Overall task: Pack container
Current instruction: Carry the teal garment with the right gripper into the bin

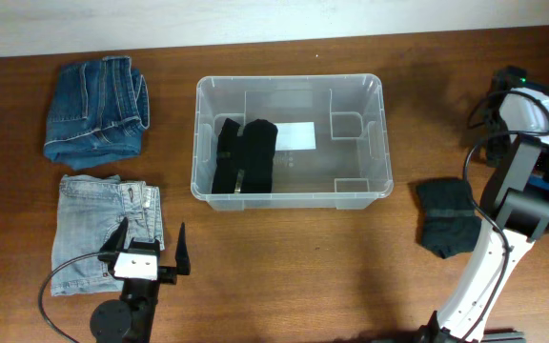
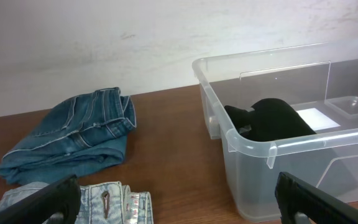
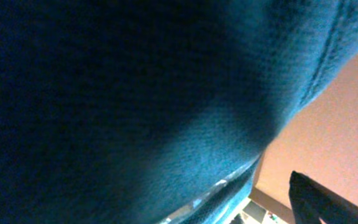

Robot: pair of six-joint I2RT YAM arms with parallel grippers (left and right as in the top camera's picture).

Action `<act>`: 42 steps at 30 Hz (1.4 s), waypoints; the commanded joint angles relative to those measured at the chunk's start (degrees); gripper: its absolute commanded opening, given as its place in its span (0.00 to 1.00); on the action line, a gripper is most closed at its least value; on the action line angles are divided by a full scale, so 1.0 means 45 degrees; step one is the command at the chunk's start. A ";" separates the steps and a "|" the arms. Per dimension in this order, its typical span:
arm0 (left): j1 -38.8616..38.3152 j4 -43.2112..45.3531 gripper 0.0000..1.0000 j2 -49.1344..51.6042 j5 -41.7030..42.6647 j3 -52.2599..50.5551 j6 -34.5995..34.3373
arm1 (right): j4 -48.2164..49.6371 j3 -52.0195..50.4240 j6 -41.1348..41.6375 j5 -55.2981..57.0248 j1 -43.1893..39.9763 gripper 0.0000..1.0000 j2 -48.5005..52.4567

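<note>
The clear container stands mid-table with black folded clothing in its left half and a white label on its floor. My left gripper hovers open and empty at the front left, over the right edge of the light-blue jeans. In the left wrist view the waistband of those jeans shows between the left gripper's fingers. The right arm leans over a dark teal folded garment. That fabric fills the right wrist view; my right gripper stands open against it, one finger showing.
Dark-blue folded jeans lie at the back left, also visible as the jeans in the left wrist view. Small moulded compartments sit in the container's right half. A pale wall runs behind the table.
</note>
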 commanded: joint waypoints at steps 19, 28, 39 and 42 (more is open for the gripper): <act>0.0078 -0.0019 0.99 -0.0073 -0.0049 -0.0049 0.0204 | -0.0447 0.0044 0.1933 -0.2569 -0.0471 0.04 0.0194; 0.0078 -0.0024 0.99 -0.0073 -0.0049 -0.0049 0.0204 | -0.3512 0.3978 0.2671 -0.7218 -0.0335 0.04 -0.1195; 0.0078 -0.0019 0.99 -0.0073 -0.0049 -0.0049 0.0204 | -0.7786 1.0040 0.4163 -0.7490 0.2448 0.04 -0.3487; 0.0078 -0.0019 0.99 -0.0073 -0.0049 -0.0049 0.0204 | -0.8252 1.0520 0.4580 -0.7490 0.3803 0.04 -0.4061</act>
